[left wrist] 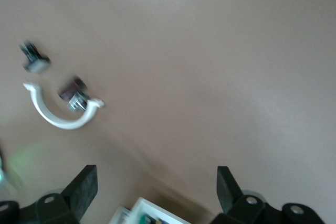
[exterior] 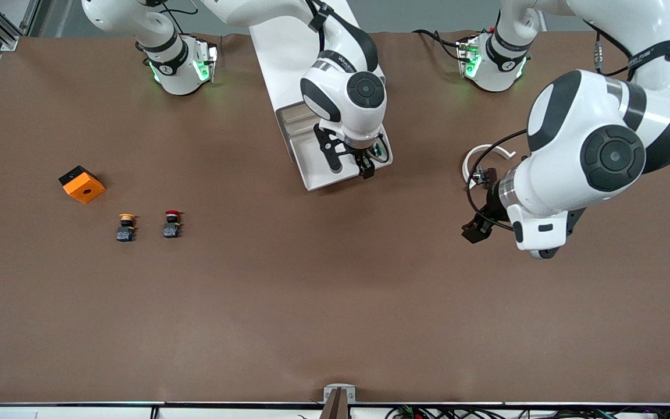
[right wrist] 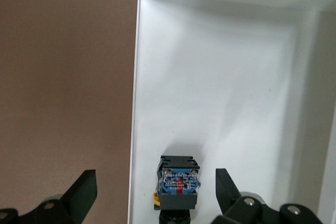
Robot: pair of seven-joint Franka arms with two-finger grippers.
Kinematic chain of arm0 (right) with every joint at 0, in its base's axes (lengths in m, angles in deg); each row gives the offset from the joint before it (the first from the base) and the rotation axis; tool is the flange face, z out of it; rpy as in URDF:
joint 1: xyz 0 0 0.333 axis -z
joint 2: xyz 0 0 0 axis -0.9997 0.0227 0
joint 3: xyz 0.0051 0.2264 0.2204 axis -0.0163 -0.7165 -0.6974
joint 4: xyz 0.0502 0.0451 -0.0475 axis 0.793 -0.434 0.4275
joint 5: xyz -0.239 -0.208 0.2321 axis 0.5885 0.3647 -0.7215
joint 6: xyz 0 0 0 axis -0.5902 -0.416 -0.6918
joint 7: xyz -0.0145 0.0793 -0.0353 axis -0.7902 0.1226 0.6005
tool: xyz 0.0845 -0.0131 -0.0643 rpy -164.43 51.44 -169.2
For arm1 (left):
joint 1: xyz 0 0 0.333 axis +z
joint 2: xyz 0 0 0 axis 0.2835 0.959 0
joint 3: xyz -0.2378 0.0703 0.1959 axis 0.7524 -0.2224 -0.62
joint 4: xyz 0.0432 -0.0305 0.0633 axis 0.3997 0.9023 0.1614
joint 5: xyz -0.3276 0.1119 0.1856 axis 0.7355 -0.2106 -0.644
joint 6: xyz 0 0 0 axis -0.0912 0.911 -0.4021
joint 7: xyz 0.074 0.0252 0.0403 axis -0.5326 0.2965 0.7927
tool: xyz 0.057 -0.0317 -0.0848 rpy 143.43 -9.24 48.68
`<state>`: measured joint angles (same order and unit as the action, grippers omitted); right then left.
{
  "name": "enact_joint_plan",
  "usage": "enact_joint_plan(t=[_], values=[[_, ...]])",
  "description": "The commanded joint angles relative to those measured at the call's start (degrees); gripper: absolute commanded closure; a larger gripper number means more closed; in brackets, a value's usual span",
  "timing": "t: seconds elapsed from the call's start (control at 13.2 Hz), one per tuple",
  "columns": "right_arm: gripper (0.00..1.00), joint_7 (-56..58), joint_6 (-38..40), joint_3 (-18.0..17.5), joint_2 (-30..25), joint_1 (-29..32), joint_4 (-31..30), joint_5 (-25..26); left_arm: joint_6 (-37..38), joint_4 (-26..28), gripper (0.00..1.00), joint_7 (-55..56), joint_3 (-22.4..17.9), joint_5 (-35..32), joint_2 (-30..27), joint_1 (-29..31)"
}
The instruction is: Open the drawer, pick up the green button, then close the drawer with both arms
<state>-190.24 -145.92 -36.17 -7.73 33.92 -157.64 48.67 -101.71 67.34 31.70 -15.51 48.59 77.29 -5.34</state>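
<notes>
Button point(right wrist: 179, 185) lies inside open white drawer point(right wrist: 220, 87), black body and blue-red label showing, cap colour cannot tell. Right gripper point(right wrist: 156, 195) directly over it, fingers spread wide either side, holding nothing. Drawer pulled out of white cabinet point(exterior: 300, 46), near tabletop point(exterior: 335, 302) centre.

Left gripper point(left wrist: 156, 192) wide open, empty, over bare tabletop toward left arm's end; white curved clip point(left wrist: 59, 109) and small dark parts point(left wrist: 73, 92) near it.

Front view, around 9 o'clock from drawer: orange block point(exterior: 82, 184), yellow-capped button point(exterior: 126, 227), red-capped button point(exterior: 172, 224).
</notes>
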Motion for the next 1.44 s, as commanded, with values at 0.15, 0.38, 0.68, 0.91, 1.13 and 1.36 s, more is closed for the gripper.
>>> enact_joint_plan(t=[0.15,0.38,0.68,0.91,1.13,1.36], values=[[0.0,-0.65,-1.75,0.52,3.25,-2.26,1.62,-0.59,1.45,4.05,0.0,-15.19,-0.15,-3.65,-5.82,0.62],[0.44,-0.48,-2.27,0.44,3.26,-2.44,1.7,-0.59,1.01,11.41,0.0,-24.18,-0.14,-3.82,-12.75,2.12],[1.0,-0.39,-2.54,0.52,3.26,-2.52,1.7,-0.59,-0.22,12.41,0.0,-42.51,-0.06,-3.82,-15.76,6.85],[1.0,3.21,-2.54,0.52,3.17,-2.7,1.7,-0.59,-0.31,12.41,0.0,-51.07,-0.15,-3.91,-16.64,7.92],[1.0,3.3,-2.19,0.35,2.82,-2.17,2.32,-0.76,-0.22,12.41,0.0,-55.92,-0.23,-4.79,-16.38,7.92],[1.0,7.05,-1.58,0.35,2.73,-0.86,4.86,-2.69,-0.75,12.15,0.0,-55.75,-0.32,-6.1,-15.68,7.66]])
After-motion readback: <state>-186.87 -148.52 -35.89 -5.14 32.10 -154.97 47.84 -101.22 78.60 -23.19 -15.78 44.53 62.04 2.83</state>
